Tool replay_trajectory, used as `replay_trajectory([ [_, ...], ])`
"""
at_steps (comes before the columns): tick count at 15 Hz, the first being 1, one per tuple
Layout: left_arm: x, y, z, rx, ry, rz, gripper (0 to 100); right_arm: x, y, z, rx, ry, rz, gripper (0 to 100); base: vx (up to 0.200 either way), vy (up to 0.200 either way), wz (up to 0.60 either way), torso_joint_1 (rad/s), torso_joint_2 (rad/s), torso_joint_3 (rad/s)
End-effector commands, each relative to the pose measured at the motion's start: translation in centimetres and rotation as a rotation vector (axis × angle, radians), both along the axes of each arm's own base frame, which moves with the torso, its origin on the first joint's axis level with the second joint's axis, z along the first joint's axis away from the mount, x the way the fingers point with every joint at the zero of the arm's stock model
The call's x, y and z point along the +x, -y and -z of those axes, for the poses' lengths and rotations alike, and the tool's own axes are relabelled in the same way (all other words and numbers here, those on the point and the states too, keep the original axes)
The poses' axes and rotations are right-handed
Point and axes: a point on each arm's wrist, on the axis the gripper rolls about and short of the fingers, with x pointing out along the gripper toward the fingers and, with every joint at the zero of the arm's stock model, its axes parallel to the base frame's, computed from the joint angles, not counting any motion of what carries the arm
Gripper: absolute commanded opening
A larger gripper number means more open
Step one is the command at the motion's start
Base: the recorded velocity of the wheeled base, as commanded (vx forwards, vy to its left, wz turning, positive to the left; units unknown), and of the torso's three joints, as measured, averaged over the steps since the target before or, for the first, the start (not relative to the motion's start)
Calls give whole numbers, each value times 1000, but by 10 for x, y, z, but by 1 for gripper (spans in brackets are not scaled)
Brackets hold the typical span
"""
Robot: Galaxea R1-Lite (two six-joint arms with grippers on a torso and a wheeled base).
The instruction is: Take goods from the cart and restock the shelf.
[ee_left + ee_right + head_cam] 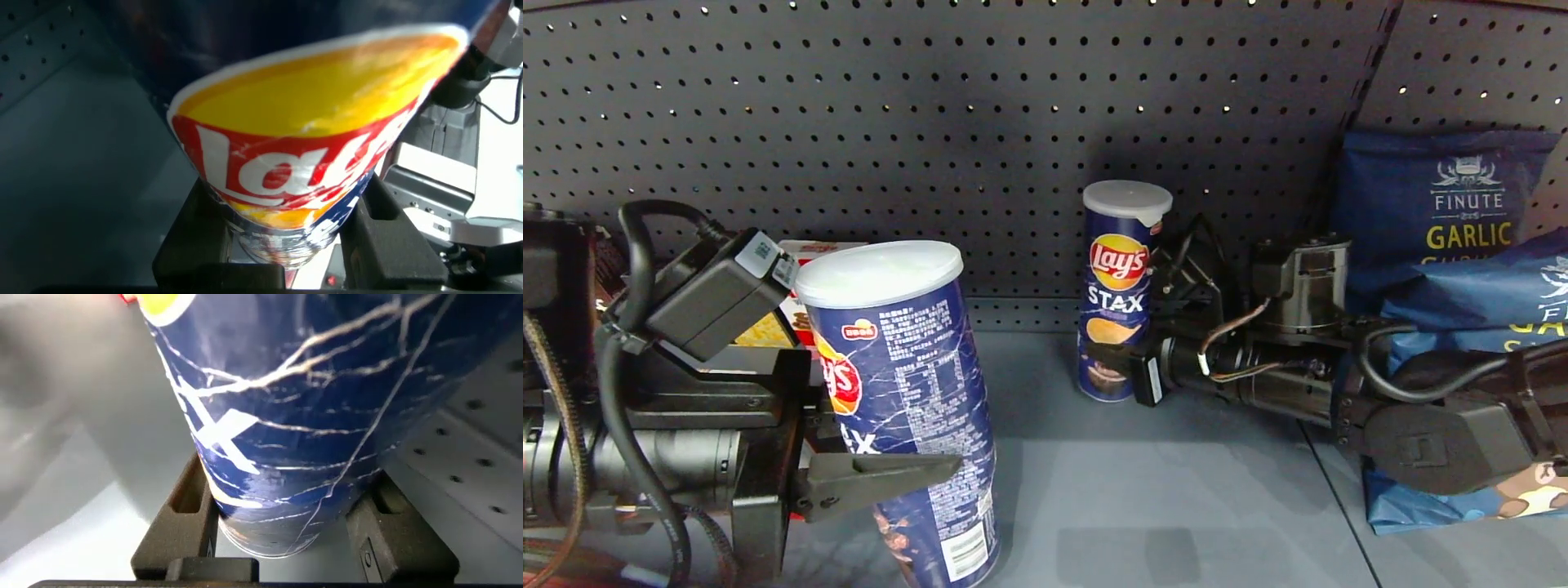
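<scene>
A grey shelf board [1176,490] runs under a dark pegboard wall [931,98]. In the head view, two blue snack bags [1445,204] lean at 3 o'clock, one in front of the other. A red and white box [805,253] sits at 9 o'clock, against the wall.

The far can [1117,286], with its white lid on, stands upright at 12 o'clock close to the wall. The right gripper [1107,367] is clamped low on it, with fingers [184,514] against both sides.

The near can [907,392], also lidded, leans at 7 o'clock. The left gripper [882,441] grips its lower half, with fingers [392,245] pressed on either side. Its base runs past the frame edge, so I cannot tell whether it touches the board.
</scene>
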Motion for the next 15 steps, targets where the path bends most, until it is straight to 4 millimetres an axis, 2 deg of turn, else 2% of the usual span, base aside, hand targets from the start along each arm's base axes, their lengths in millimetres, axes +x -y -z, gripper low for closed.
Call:
replay_trajectory([
  [1, 2, 1, -3, -5, 6, 2, 0, -24, 13, -21, 35, 42, -15, 0, 0, 0, 0, 0, 0, 0],
  [3, 10, 5, -7, -9, 15, 2, 0, -39, 20, -28, 47, 56, -30, 0, 0, 0, 0, 0, 0, 0],
  [5, 22, 10, -20, -23, 43, 0, 0, -63, 25, -31, 54, 55, -69, 0, 0, 0, 0, 0, 0, 0],
  [6, 22, 10, -20, -23, 43, 0, 0, -63, 25, -31, 54, 55, -69, 0, 0, 0, 0, 0, 0, 0],
  [7, 26, 13, -23, -26, 49, -2, 0, -78, 28, -30, 58, 47, -97, 0, 0, 0, 0, 0, 0, 0],
  [10, 29, 14, -21, -20, 42, -4, 0, -103, 33, -14, 25, 3, -145, 0, 0, 0, 0, 0, 0, 0],
  [15, 31, 15, -20, -17, 37, -6, 0, -124, 26, 5, -1, -19, -213, 0, 0, 0, 0, 0, 0, 0],
])
